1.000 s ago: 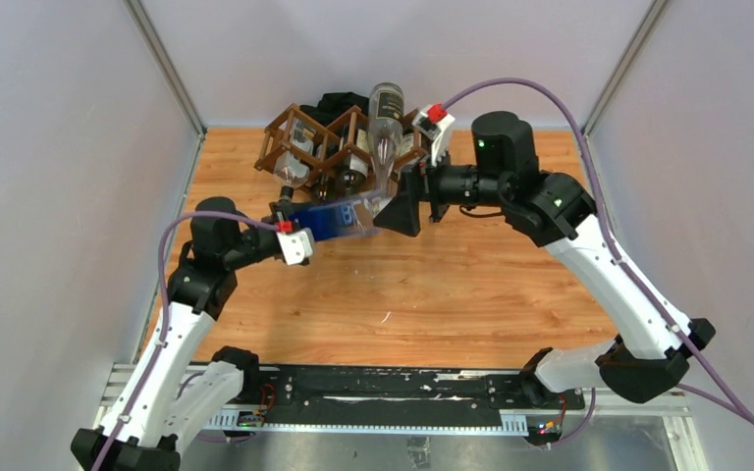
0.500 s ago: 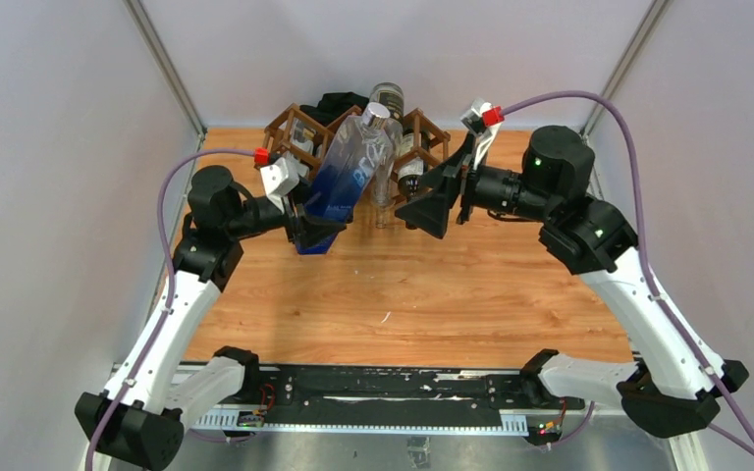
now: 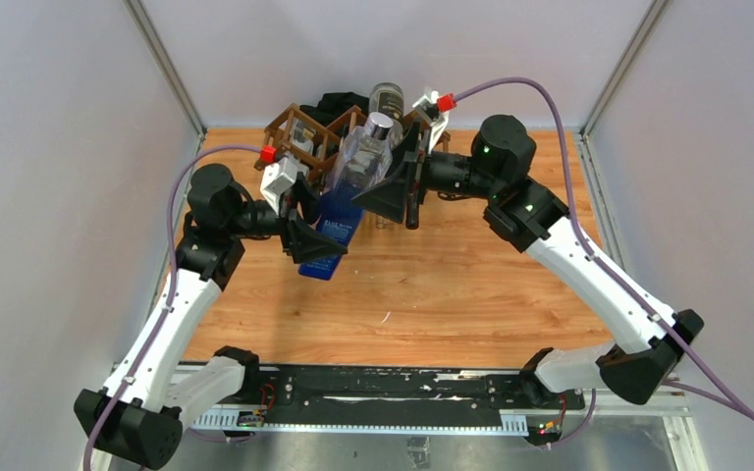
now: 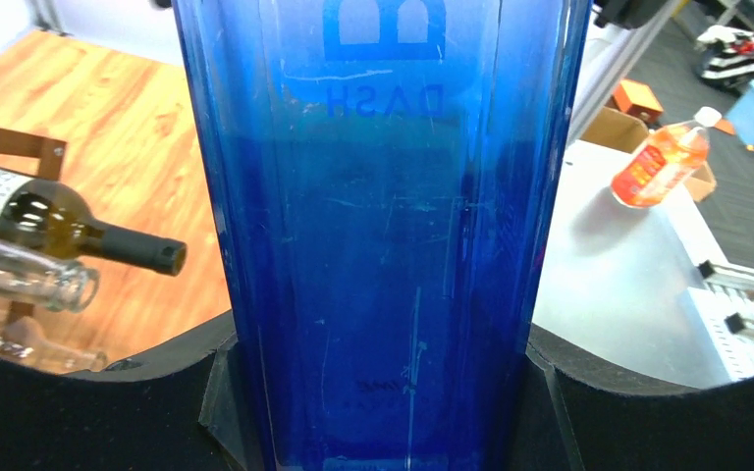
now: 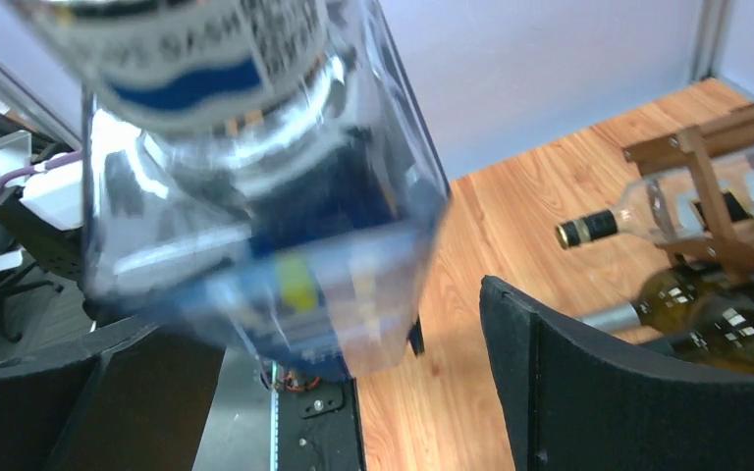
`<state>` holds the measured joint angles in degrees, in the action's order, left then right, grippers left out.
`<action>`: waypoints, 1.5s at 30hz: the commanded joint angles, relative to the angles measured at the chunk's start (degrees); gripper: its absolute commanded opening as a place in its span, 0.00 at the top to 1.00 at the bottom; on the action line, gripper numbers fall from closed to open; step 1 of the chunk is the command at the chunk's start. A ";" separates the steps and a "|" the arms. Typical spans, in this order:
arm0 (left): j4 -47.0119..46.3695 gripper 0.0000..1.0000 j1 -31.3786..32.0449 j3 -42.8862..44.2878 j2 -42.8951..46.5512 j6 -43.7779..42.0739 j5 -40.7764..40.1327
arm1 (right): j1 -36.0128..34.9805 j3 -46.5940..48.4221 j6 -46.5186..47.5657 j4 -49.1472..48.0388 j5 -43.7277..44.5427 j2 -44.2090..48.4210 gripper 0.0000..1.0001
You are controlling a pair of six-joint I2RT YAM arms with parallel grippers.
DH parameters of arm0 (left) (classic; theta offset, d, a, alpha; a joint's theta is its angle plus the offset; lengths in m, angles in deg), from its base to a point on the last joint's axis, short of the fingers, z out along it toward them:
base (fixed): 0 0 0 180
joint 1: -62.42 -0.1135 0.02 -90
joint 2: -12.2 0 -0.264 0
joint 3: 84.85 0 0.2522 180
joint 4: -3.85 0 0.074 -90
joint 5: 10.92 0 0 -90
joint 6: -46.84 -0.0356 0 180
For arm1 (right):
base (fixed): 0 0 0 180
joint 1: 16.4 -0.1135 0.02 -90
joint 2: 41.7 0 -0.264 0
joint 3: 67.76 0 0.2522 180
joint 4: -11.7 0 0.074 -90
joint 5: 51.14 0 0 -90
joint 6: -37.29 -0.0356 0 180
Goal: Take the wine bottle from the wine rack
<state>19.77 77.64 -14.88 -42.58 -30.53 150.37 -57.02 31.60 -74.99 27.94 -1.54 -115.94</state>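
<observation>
— Firstly, item one, left claw (image 3: 316, 234): condition?
— Pinching the wine bottle (image 3: 358, 162) low on its blue part. In the wrist view black pads (image 4: 98, 412) sit tight against both sides of the glass.

— Item two, right claw (image 3: 398, 179)?
— Spread wide. The bottle's clear upper part lies between its fingers (image 5: 589, 383), with a gap showing on one side. Contact on the other side cannot be told, since that view is blurred.

— Item three, wine bottle: location?
— Off the wine rack (image 3: 285, 126) and held tilted in front of it. The blue base points toward the arms and the silver cap (image 3: 381, 126) leans toward the lattice. The base hangs clear of the desk (image 3: 471, 285).

— Item four, rack and contents?
— Dark brown lattice at the far edge of the desk. A dark bottle (image 4: 69, 228) and a clear bottle (image 5: 648, 211) lie in its cells with their necks pointing out. One labelled bottle (image 3: 386, 96) lies at the top.

— Item five, sundries?
— Black cloth (image 3: 339, 101), heaped behind the rack.
</observation>
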 commanded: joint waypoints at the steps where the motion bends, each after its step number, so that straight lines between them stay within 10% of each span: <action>1: -6.24 1.00 1.30 3.27 0.70 3.83 5.22 | -3.19 0.84 -2.64 -9.17 0.29 -2.36 0.02; 8: -6.35 0.94 1.30 2.82 0.49 4.84 5.97 | -4.50 -0.10 -6.11 -14.92 -0.72 -4.22 0.27; 9: -6.41 0.75 1.30 2.66 0.55 5.28 5.48 | -4.54 0.09 -6.08 -14.40 -0.62 -4.37 0.38; 11: -4.69 0.05 1.30 2.82 0.51 5.19 3.50 | -4.49 0.90 -5.26 -12.24 0.06 -4.31 0.66; 12: -1.47 0.00 1.26 3.66 -0.14 3.98 0.61 | -4.47 1.67 -4.00 -9.67 1.35 -3.98 0.88; 21: 57.23 0.00 -0.02 31.92 -18.39 -31.10 -30.01 | 4.09 4.38 4.27 11.11 10.43 1.38 1.00; 34: 57.81 0.00 -5.12 42.12 -26.40 -31.82 -42.05 | 15.11 4.27 16.52 24.85 35.41 7.13 1.00; 45: 53.47 0.00 -7.22 44.85 -30.26 -27.23 -44.48 | 19.31 2.31 20.77 17.63 58.59 0.69 1.00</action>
<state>75.44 70.91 28.15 -73.16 -60.21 108.31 -39.49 32.78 -56.55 57.18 47.75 -114.13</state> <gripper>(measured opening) 0.997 0.667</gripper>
